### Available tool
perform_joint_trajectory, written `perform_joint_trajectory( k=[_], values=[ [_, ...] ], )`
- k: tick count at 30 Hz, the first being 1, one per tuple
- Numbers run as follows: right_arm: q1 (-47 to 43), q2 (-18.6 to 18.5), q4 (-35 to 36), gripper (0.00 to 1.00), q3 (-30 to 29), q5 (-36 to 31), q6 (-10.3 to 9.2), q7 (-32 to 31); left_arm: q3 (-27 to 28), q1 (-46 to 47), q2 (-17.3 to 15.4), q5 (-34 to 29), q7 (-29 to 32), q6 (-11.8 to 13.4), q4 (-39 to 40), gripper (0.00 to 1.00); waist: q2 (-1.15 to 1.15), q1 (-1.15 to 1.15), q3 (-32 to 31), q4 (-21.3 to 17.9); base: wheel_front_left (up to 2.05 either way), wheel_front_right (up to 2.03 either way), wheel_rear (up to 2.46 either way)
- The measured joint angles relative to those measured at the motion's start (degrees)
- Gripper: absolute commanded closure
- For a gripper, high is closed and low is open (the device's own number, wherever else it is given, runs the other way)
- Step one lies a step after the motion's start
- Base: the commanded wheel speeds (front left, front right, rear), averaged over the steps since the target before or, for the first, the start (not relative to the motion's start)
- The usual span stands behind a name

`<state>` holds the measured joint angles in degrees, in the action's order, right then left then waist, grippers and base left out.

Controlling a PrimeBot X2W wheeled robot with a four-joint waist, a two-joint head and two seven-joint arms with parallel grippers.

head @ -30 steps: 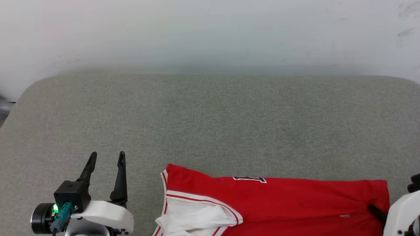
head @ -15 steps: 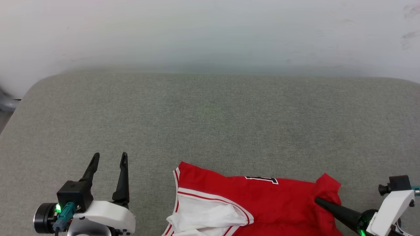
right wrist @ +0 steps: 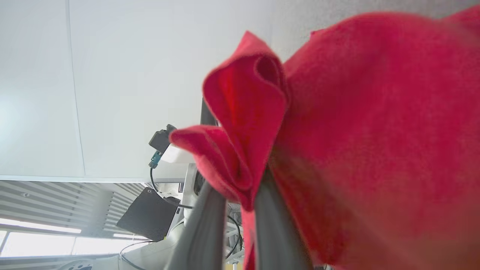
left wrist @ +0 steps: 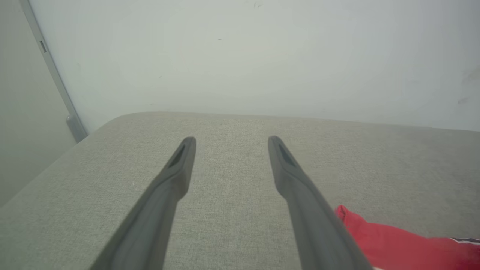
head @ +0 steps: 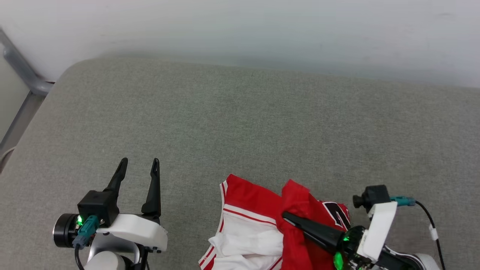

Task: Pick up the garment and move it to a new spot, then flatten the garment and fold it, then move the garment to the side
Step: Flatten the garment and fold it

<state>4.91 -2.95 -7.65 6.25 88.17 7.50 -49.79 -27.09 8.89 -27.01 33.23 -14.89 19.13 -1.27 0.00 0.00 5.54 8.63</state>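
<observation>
The garment [head: 258,210], a bright red jersey with white panels and striped trim, lies bunched at the near edge of the grey cushioned surface [head: 240,123], a dark number showing at its right. My right gripper [head: 287,216] is shut on a fold of its red cloth, fingers pointing left over the jersey. In the right wrist view the pinched cloth [right wrist: 240,142] bulges between the two fingers. My left gripper [head: 138,162] stands open over bare cushion, to the left of the garment and apart from it. In the left wrist view a red corner of the garment [left wrist: 378,240] lies beside the open gripper [left wrist: 231,140].
A pale wall [head: 240,26] runs behind the cushion's far edge. A grey metal rail [head: 22,71] stands at the far left corner. The cushion's rounded left corner falls away near it. Bare cushion stretches beyond and left of the jersey.
My right gripper has pulled the garment's right end leftward over the rest, so the jersey is now bunched and shorter. The camera has shifted too. The left gripper stays open.
</observation>
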Motion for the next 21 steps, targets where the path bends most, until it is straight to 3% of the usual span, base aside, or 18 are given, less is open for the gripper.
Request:
perform_joint_trajectory(
  k=[11, 12, 13, 14, 16, 21],
  values=[
    [6.2, 0.0, -7.1, 1.00, 11.9, -3.3, 0.00, 9.6, 3.2, 3.0, 4.3, -2.8, 0.0, -3.1, -0.8, 0.00, 0.00, 0.00, 6.5, 3.3, 0.00, 0.00, 0.00],
    [6.4, 0.0, -7.7, 0.88, 12.4, -3.9, 0.00, 10.1, 3.5, 3.0, 4.5, -3.0, 0.0, -3.5, -0.9, 0.00, 0.00, 0.00, 6.8, 3.4, 0.00, 0.00, 0.00],
    [6.6, 0.0, -8.1, 0.55, 12.8, -4.3, 0.00, 10.6, 3.9, 3.0, 4.7, -3.3, 0.0, -3.6, -1.0, 0.00, 0.00, 0.01, 7.0, 3.4, 0.00, 0.00, 0.00],
    [6.7, 0.1, -8.5, 0.43, 13.2, -4.5, 0.00, 11.0, 4.3, 3.0, 5.1, -3.5, 0.0, -3.9, -1.1, 0.00, 0.00, 0.00, 7.1, 3.3, 0.00, 0.00, 0.00],
    [6.8, 0.1, -9.0, 0.00, 13.5, -4.5, 0.00, 11.8, 5.0, 3.0, 5.8, -4.1, 0.0, -4.5, -1.5, 0.00, 0.00, 0.00, 7.2, 3.1, 0.00, 0.00, 0.00],
    [7.5, 0.0, -7.3, 0.00, 14.5, -4.7, 0.00, 13.5, 6.4, 2.6, 6.5, -5.3, 0.0, -5.6, -2.5, 0.00, 0.00, 0.00, 6.4, 2.4, 0.00, 0.00, 0.00]
  ],
)
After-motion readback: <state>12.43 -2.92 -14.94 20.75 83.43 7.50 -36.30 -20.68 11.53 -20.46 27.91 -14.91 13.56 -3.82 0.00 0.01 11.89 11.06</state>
